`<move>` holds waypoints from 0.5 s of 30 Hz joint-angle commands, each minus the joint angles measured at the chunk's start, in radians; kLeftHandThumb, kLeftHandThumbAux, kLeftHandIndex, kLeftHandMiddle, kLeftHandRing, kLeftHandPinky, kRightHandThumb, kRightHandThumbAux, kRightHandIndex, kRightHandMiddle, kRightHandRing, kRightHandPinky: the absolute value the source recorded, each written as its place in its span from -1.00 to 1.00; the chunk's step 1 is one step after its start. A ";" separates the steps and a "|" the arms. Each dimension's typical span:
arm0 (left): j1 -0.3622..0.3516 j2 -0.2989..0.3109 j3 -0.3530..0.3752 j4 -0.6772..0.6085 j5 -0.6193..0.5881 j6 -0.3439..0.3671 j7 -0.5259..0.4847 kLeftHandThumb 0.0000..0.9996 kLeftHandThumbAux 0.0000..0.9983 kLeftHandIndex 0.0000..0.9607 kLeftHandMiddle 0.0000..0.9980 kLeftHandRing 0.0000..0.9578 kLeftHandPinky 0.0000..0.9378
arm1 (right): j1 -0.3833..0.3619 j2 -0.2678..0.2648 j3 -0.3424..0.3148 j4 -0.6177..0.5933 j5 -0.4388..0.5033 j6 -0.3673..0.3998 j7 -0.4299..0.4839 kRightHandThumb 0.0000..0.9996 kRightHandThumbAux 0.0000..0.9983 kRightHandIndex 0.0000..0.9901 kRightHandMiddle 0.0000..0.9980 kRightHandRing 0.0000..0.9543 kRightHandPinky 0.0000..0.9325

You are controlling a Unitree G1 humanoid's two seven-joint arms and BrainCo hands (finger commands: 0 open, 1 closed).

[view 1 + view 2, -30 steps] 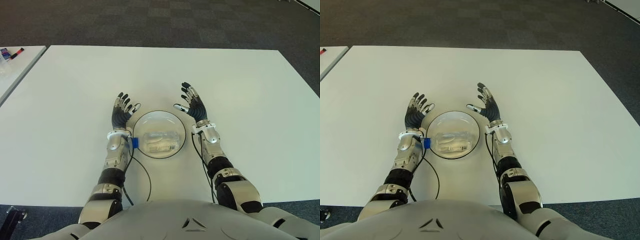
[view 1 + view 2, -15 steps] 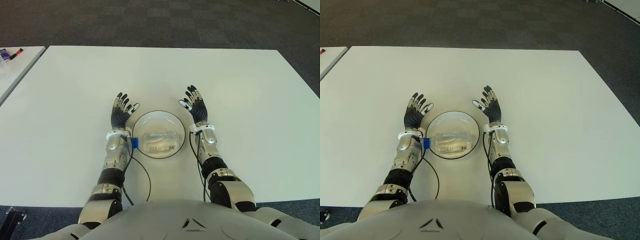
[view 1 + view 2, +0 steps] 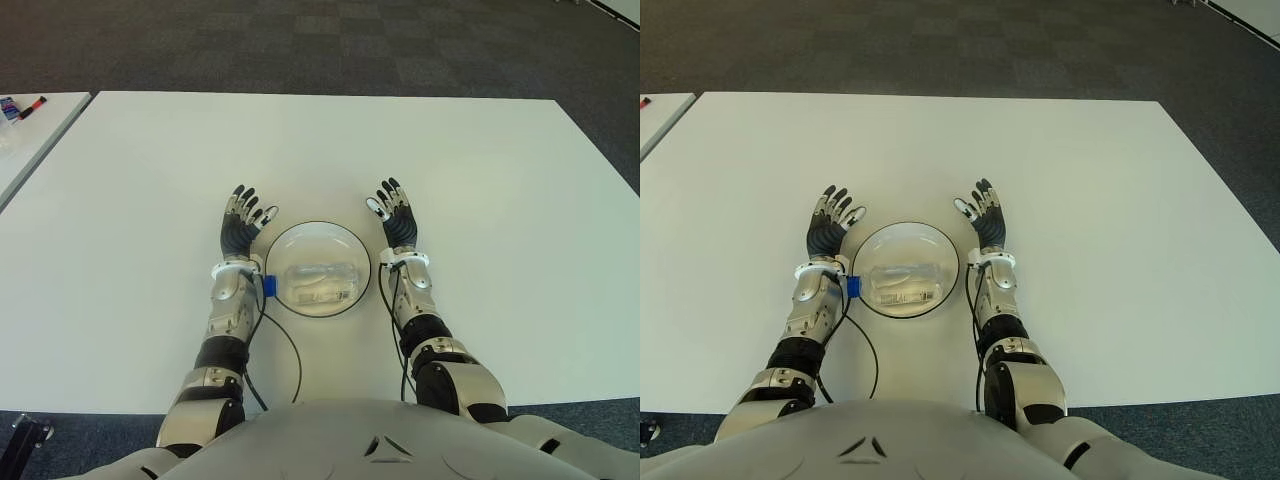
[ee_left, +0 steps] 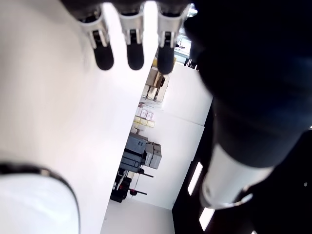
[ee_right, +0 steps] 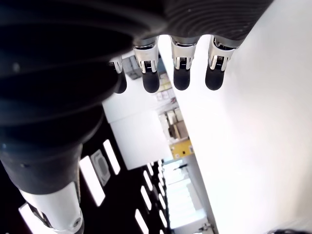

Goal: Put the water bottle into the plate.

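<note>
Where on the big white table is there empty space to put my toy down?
Lots of room: the table is bare beyond the fingertips, and out to both sides of the arms. It is crowded only in the middle, where the plate holding the water bottle sits between the open left hand and open right hand.

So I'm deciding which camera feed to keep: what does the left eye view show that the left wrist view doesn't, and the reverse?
Only the left eye view shows the clear plastic water bottle lying in the round white plate, the right hand open beside it, and the bottle's blue cap. Only the left wrist view shows a background room with stacked boxes. Both show the left hand, open and empty, over the white table.
</note>
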 commanded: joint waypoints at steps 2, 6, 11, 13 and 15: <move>0.016 -0.030 0.004 0.022 0.002 0.033 -0.012 -1.00 0.80 -0.77 -0.72 -0.74 -0.69 | 0.001 0.046 -0.033 -0.006 0.050 0.093 -0.038 -0.86 0.65 -1.00 -0.97 -0.98 -0.87; 0.016 -0.030 0.007 0.024 -0.001 0.033 -0.015 -1.00 0.80 -0.77 -0.72 -0.74 -0.68 | 0.005 0.048 -0.035 -0.026 0.055 0.148 -0.065 -0.96 0.69 -1.00 -0.97 -0.98 -0.87; 0.015 -0.029 0.010 0.024 -0.005 0.032 -0.018 -1.00 0.80 -0.77 -0.73 -0.74 -0.67 | 0.014 0.047 -0.029 -0.060 0.054 0.227 -0.101 -0.99 0.70 -1.00 -0.98 -0.99 -0.87; 0.015 -0.029 0.012 0.025 -0.005 0.032 -0.020 -1.00 0.80 -0.77 -0.73 -0.74 -0.67 | 0.019 0.047 -0.026 -0.074 0.052 0.248 -0.109 -1.00 0.70 -1.00 -0.98 -0.99 -0.87; 0.015 -0.029 0.015 0.027 -0.004 0.032 -0.022 -1.00 0.79 -0.77 -0.73 -0.73 -0.67 | 0.024 0.048 -0.021 -0.087 0.048 0.263 -0.115 -1.00 0.70 -1.00 -0.98 -0.99 -0.86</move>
